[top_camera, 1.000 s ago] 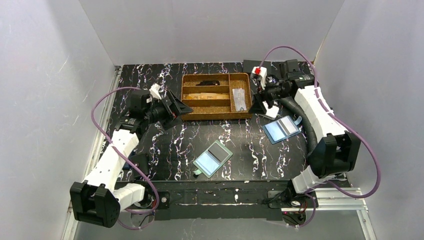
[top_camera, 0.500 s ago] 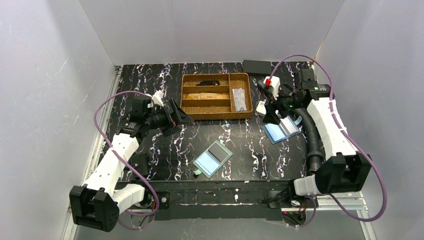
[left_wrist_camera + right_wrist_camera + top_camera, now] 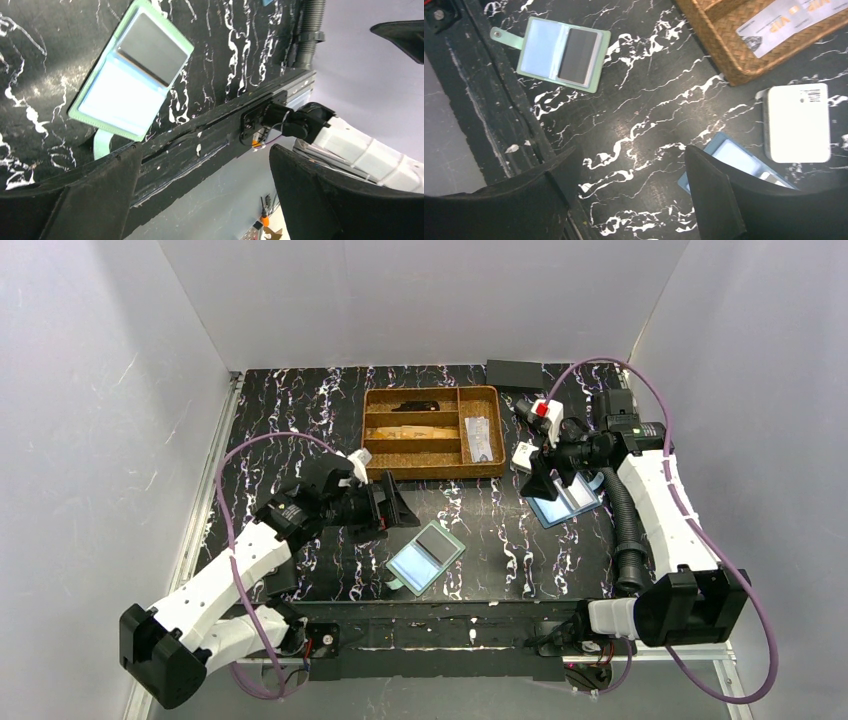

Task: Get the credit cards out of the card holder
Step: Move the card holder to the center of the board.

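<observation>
Seen from above, a teal card holder (image 3: 426, 556) lies open and flat on a black marbled table (image 3: 290, 415). The left gripper (image 3: 393, 508) hovers just beside it. Its jaws are spread wide and hold nothing. In the left wrist view the holder (image 3: 131, 71) sits ahead of the left gripper (image 3: 205, 150), off toward its left finger, not yet between the jaws.

One clear pocket shows a dark card (image 3: 150, 47). The other pocket looks pale, and whether it holds a card cannot be told.

The right gripper (image 3: 548, 483) is also open and empty. It hangs over a blue holder (image 3: 565, 498), with a white box (image 3: 796, 122) close by. The teal holder is well apart from it, far off to its side (image 3: 561, 52).

The card is probably light, stiff and slick, too thin to lift off a flat surface. The holder itself looks light and soft, so it would likely slide or lift when a card is pulled. A sensible grip is a pinch on the card's edge at the pocket mouth, with the holder pinned by its border or side tab (image 3: 504, 36).
</observation>
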### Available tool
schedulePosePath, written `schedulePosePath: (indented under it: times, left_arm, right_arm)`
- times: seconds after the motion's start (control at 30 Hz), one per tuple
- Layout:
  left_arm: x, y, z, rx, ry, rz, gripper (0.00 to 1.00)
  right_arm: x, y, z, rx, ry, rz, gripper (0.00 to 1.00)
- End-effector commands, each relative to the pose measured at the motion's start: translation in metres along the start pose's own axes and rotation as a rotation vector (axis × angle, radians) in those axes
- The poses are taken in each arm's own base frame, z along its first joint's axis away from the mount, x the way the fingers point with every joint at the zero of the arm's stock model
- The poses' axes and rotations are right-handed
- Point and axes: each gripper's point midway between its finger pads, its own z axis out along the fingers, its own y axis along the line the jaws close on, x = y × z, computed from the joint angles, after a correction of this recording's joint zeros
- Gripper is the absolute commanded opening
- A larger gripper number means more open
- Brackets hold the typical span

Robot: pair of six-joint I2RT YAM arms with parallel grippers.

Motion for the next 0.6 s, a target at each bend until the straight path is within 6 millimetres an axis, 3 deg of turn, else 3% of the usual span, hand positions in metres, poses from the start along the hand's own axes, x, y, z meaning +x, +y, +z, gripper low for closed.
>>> schedulePosePath:
  times: [0.0,0.13,0.4,0.57]
  left_arm:
    - [0.001,0.000,-0.008,-0.093,-0.041,0.004,0.98]
    - [0.013,0.008,-0.011,-0.135,-0.039,0.010,0.98]
    - [0.041,0.044,-0.007,-0.263,-0.041,-0.130,0.98]
    - [0.046,0.046,0.003,-0.312,-0.032,-0.168,0.98]
  right_arm:
    - [0.004,0.017,0.005,-0.081,-0.021,0.071,0.83]
    - [0.012,0.023,0.005,-0.078,-0.029,0.072,0.84]
    - [0.037,0.032,0.010,-0.081,0.012,0.099,0.84]
    - [0.046,0.034,0.013,-0.078,0.026,0.110,0.85]
